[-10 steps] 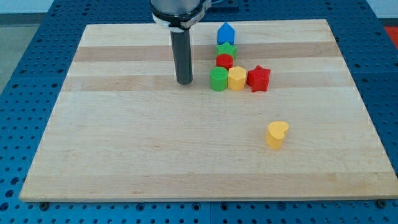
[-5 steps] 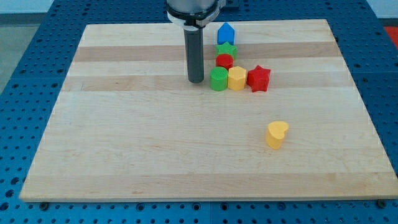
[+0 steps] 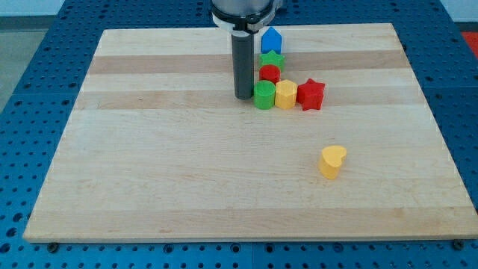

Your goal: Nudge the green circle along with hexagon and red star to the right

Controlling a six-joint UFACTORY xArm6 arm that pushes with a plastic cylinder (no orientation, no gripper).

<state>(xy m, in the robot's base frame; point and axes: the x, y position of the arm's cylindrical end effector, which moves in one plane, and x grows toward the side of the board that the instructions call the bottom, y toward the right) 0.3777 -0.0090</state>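
Pale wooden tabletop (image 3: 149,172) filling most of the frame, set on a blue perforated base. Dark vertical rod dropping from the top centre, upright, with my tip (image 3: 244,97) planted just left of the green circle (image 3: 263,96), touching or nearly so; placed there, by the look of it, so that a rightward slide drives the whole row at once. No fingers on this rig, so nothing to report as wide, narrow or holding. Task blocks lined up in a tight row right of centre in the upper half: green circle, then yellow hexagon (image 3: 285,94) pressed against it, then red star (image 3: 311,94) against the hexagon, a chain that should pass a push from left to right. Above the row, a short column: small red block (image 3: 269,73), rounded in outline, a green star-like block (image 3: 272,59) above it, and a blue house-shaped block (image 3: 271,39) at the top edge, close enough to be brushed if the push drifts upward. Yellow heart (image 3: 332,161) alone toward the lower right, well apart.
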